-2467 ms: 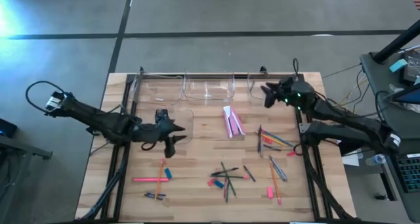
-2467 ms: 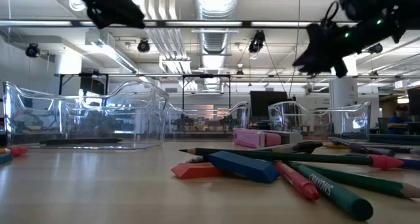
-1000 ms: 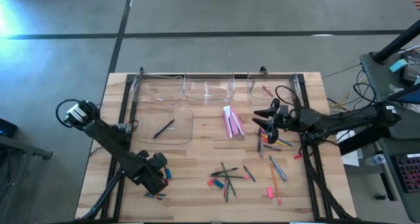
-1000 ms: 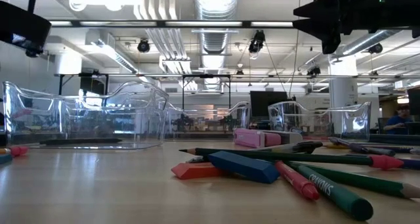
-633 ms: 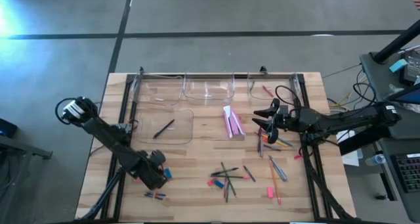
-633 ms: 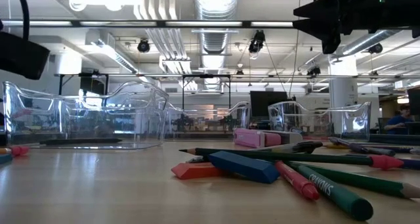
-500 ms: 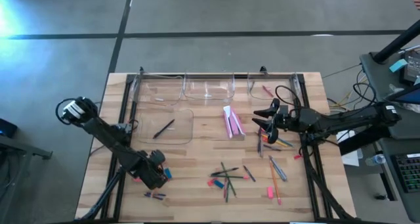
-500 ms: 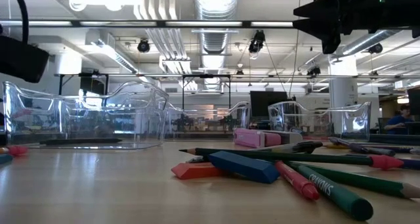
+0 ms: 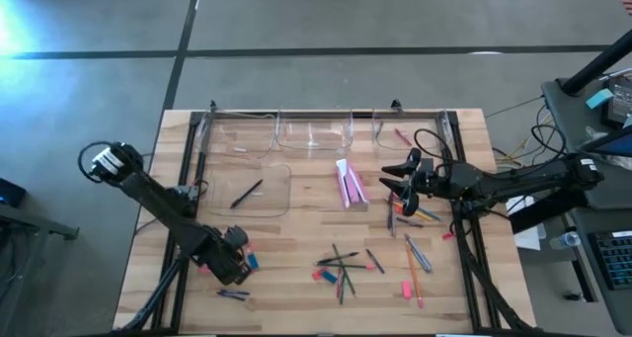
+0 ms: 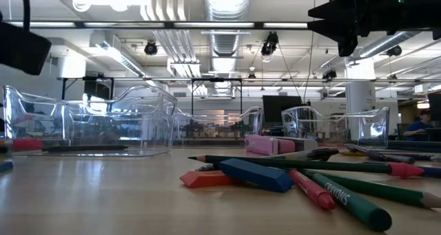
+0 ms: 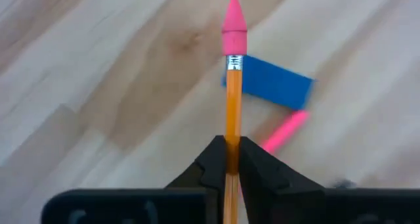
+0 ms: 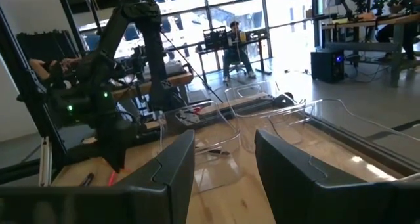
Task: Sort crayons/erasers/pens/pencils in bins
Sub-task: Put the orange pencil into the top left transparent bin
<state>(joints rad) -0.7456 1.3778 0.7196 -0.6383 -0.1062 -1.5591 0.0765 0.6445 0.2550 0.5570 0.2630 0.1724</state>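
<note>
Left gripper [image 11: 231,159]: jaws now closed tight on a yellow pencil [image 11: 232,99], which a second ago lay between parted fingers. The grip sits on the shaft behind the ferrule, with the pink cap eraser [image 11: 233,19] pointing away from the wrist. In the low view the pencil's pink end [image 10: 26,144] shows slightly off the wood at the far left, where half a second earlier it lay flat; I read this as a lift just beginning. From above, the left gripper [image 9: 233,261] sits low near the left edge of the table, toward the front-left corner.

Directly beside the gripped pencil: a blue eraser [image 11: 270,83] and a pink stick [image 11: 282,132], both on the wood and not held. Care is needed that they are not dragged along.

Right gripper [image 9: 403,179]: fingers parted, holding nothing, hanging above the right half of the table near a loose bundle of sticks [image 9: 413,212]; position unchanged over the last second. It appears to be waiting.

Bins [image 9: 314,131] stand along the back edge, one more [image 9: 272,182] closer in on the left with a dark pen [image 9: 247,192] inside.

Judgement: pick secured, and the next step is a carry to the pencil bin. The central pile [image 9: 342,266] is unsorted, so the task looks early.
</note>
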